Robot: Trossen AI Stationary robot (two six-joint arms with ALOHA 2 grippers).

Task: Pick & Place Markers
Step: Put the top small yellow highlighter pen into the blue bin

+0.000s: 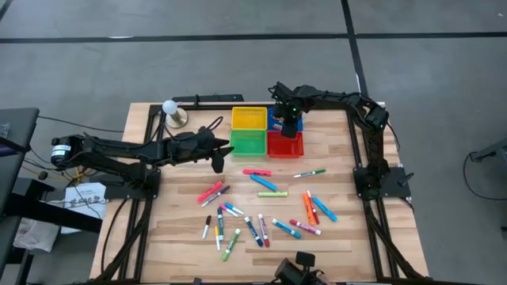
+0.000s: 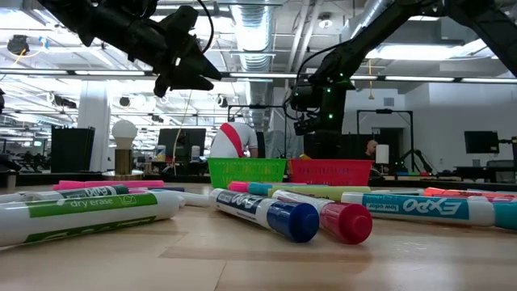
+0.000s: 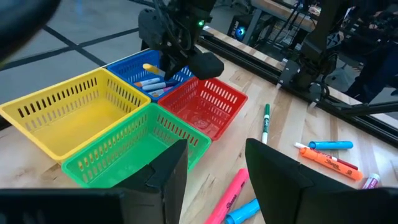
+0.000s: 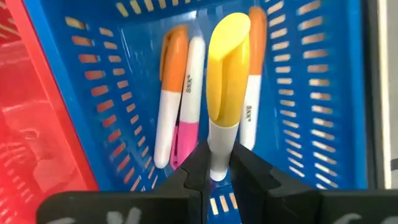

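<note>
My right gripper (image 1: 289,127) hangs over the blue basket (image 4: 93,118) at the table's far side, shut on a marker with a yellow cap (image 4: 227,68). Three markers, orange- and pink-capped (image 4: 180,106), lie on that basket's floor. Several more markers (image 1: 261,207) lie flat and scattered on the wooden table. My left gripper (image 3: 214,180) hovers open above the table, just left of the green basket (image 1: 249,143), with nothing between its fingers. My right gripper pinches the white barrel end (image 4: 217,163) of the yellow-capped marker between its two fingers. The fingers come from above, pointing steeply down. The marker sticks out sideways from the fingertips, cap end raised, inside the blue basket's rim, above the markers lying there.
The four mesh baskets stand in a square block at the far middle: yellow (image 1: 249,118), green, red (image 1: 285,146) and blue. A small lamp with a white globe (image 1: 171,109) stands at the far left. The arms' dark frames run along both table sides.
</note>
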